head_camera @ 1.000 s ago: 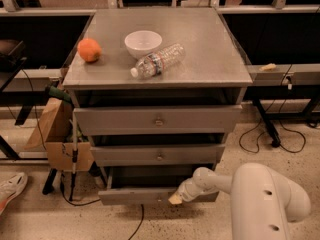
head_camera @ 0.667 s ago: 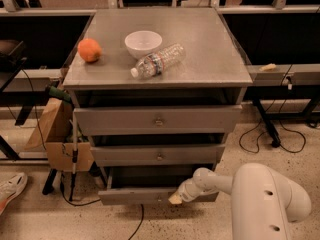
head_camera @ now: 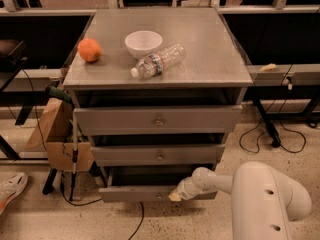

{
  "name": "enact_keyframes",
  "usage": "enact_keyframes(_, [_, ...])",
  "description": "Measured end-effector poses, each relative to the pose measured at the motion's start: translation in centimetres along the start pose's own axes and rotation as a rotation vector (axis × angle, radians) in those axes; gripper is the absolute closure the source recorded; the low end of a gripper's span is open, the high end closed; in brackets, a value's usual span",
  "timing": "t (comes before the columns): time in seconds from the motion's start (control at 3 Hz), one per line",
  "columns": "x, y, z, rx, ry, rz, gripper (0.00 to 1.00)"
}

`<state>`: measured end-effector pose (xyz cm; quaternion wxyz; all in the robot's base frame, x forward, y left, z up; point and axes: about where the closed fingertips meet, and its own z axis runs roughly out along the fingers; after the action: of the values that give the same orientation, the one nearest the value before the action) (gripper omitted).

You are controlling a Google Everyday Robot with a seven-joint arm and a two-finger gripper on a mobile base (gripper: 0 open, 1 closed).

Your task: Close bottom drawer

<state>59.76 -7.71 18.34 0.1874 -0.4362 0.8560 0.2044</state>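
The bottom drawer [head_camera: 135, 193] is the lowest of three grey drawers in the metal cabinet [head_camera: 210, 69]. It stands pulled out a little, its slim front panel proud of the middle drawer [head_camera: 159, 155] above. My gripper [head_camera: 175, 196] reaches in from the right on a white arm [head_camera: 265, 199] and sits against the front panel, right of its centre. The drawer's knob is visible near the gripper.
On the cabinet top lie an orange [head_camera: 89, 49], a white bowl [head_camera: 143, 43] and a plastic water bottle [head_camera: 158, 60] on its side. A cardboard box [head_camera: 60, 134] and a stick lean at the cabinet's left. Cables [head_camera: 280, 139] trail on the floor at right. A shoe [head_camera: 12, 189] lies at far left.
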Motion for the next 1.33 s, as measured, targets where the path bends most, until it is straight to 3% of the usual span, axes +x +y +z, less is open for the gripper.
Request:
enact_keyframes(1.0, [-3.4,-1.3,-1.1,0.096,-0.092,-0.064,0.18])
enact_keyframes(1.33, [-3.0,-0.8,-1.2,0.096,-0.092,-0.064,0.0])
